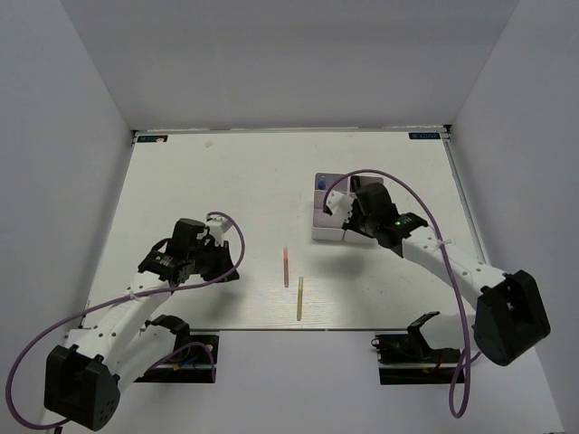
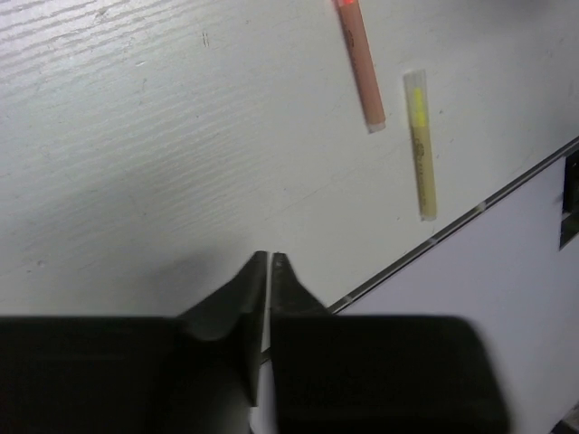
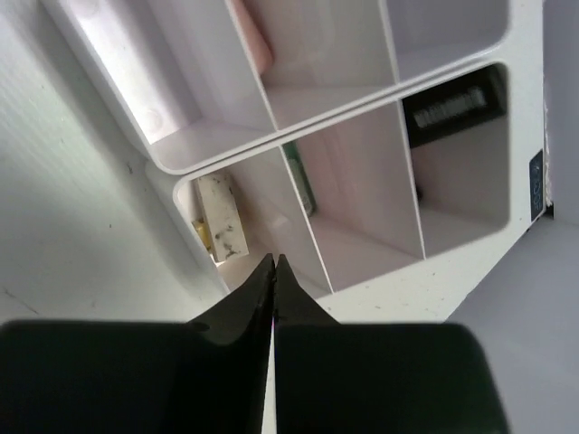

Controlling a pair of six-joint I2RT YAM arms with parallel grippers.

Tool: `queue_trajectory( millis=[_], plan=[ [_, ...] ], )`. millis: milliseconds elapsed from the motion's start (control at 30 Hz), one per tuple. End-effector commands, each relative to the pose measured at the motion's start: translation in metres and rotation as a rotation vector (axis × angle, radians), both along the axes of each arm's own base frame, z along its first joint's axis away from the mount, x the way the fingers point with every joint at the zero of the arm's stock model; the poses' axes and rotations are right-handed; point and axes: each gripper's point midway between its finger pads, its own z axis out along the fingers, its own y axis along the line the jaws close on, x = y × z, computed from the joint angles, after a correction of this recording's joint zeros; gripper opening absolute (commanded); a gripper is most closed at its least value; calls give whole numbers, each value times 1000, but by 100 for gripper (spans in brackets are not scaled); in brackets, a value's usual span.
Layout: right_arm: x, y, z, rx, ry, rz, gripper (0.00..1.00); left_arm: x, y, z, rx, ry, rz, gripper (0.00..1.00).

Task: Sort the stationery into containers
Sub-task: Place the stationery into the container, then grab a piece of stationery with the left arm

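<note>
The left pincer (image 2: 270, 258) is low over the bench (image 2: 136, 136), near the front edge on the left side. Its two fingers are almost together, with only a thin slit between them. It holds nothing.

A little way to its right, two thin sticks lie flat on the bench. The yellow stick (image 2: 421, 149) is the nearer one, and one end is close to the front edge. The pink stick (image 2: 360, 63) lies just past it, a bit farther back. The two sticks are near each other but do not touch. They point almost the same way. Neither pincer touches them.

Farther back and to the right sit the white bins (image 3: 380, 285). The right pincer (image 3: 274, 260) is over them. Its fingers are pressed together and it holds nothing. Its tips are over the near side of the bins, by the wall next to the bin with a tan eraser (image 3: 220, 226) in it. The eraser has dark specks. A green thing (image 3: 297, 176) leans on the wall of the next bin. A black thing with white print (image 3: 445, 108) is in the bin beside that. A pink thing (image 3: 251, 41) peeks out in a bin farther back. From above, a bit of blue (image 1: 321, 183) shows at the far end of the bins.
</note>
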Motion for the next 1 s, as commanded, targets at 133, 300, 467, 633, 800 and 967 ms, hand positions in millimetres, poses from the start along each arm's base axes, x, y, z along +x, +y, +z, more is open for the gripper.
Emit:
queue_trajectory(
  millis=[133, 300, 467, 633, 800, 967],
  plan=[
    [-13, 18, 55, 376, -8, -153, 48, 16, -30, 20, -40, -36, -42, 5],
    [-49, 30, 45, 581, 338, -415, 49, 33, -58, 13, 241, -130, -21, 77],
    [-48, 16, 40, 678, 410, -552, 0, 61, -74, 3, 446, -163, 122, 78],
    [-40, -3, 44, 735, 366, -619, 8, 94, -111, -4, 541, -110, 198, 73],
    [-37, -15, 65, 811, 273, -620, 8, 104, -135, -19, 491, -62, 200, 61],
    [-41, -18, 67, 834, 273, -615, 8, 107, -134, -36, 500, -14, 250, 60]
  ],
)
